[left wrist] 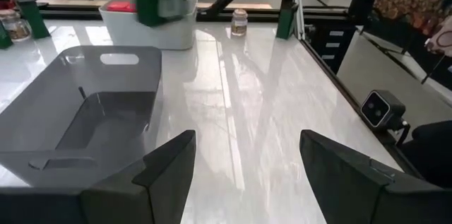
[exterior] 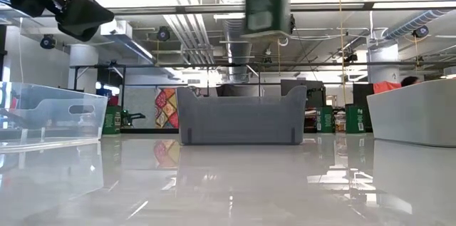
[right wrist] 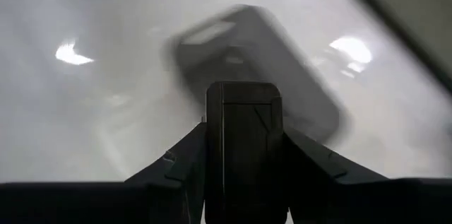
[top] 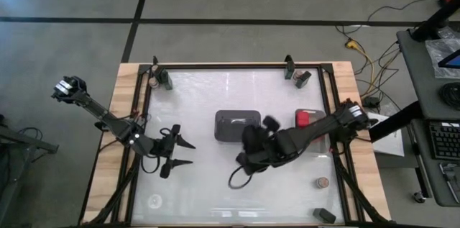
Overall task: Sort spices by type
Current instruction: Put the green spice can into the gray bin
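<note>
Your right tool is pinching a dark block upright between its fingers; the block fills the gap, so the grip looks secure. In the high view that tool hangs above the counter, just in front of the grey tray, and in the right wrist view the tray shows blurred below and beyond the block. My judgement is that you are carrying a dark spice to this tray, which would be the place for that kind; holding it upright and high lets it clear the tray wall before release.

Your left tool waits over the counter's left half, fingers spread and empty. Its wrist view looks past its fingers at the tray, which appears empty inside, so the sort seems to be at an early stage.

Outward from there, a white bin sits right of the tray with something red in it, likely the place for red blocks. A tan-topped jar stands on the counter near the right edge, and a dark block lies at the front right corner. More small containers sit at the back left, and another at the back right; their kinds are hard to tell.

The next move calls for centring the block over the tray's open middle, then lowering before you open, since a drop from height could bounce it out.
</note>
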`<action>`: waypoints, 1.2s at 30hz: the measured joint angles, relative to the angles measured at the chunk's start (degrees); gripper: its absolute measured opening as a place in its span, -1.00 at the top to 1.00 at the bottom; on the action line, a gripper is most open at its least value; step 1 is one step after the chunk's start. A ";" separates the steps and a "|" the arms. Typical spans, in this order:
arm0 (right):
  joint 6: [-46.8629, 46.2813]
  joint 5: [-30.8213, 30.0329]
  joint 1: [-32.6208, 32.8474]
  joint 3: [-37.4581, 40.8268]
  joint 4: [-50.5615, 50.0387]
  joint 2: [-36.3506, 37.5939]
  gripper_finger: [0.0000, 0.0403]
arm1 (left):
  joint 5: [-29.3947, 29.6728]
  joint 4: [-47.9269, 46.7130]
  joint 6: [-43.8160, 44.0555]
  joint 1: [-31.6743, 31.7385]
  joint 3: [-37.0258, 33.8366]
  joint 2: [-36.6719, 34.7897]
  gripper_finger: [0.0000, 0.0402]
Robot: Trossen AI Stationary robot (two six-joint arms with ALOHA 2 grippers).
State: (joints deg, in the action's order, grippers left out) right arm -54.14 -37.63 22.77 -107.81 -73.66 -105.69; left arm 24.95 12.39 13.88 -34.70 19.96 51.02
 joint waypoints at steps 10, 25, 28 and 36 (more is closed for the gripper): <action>-19.77 -1.82 -5.57 11.95 -2.96 3.11 0.33 | 0.00 2.00 -0.30 0.00 -0.98 0.05 -0.19; -25.21 1.56 -12.49 15.50 12.85 1.22 0.35 | 3.39 8.47 3.62 0.02 -2.88 7.73 -0.19; -29.17 1.58 -12.53 15.50 13.84 -1.25 0.33 | 4.89 8.54 8.88 -0.96 -2.88 9.35 -0.19; -35.66 1.38 -13.75 15.50 13.43 -3.94 0.35 | 10.55 9.13 9.28 -4.02 -2.88 14.55 -0.19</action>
State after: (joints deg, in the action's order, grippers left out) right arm -89.79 -36.25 9.01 -92.31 -60.23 -109.64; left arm 35.50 21.52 23.16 -38.72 17.08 65.57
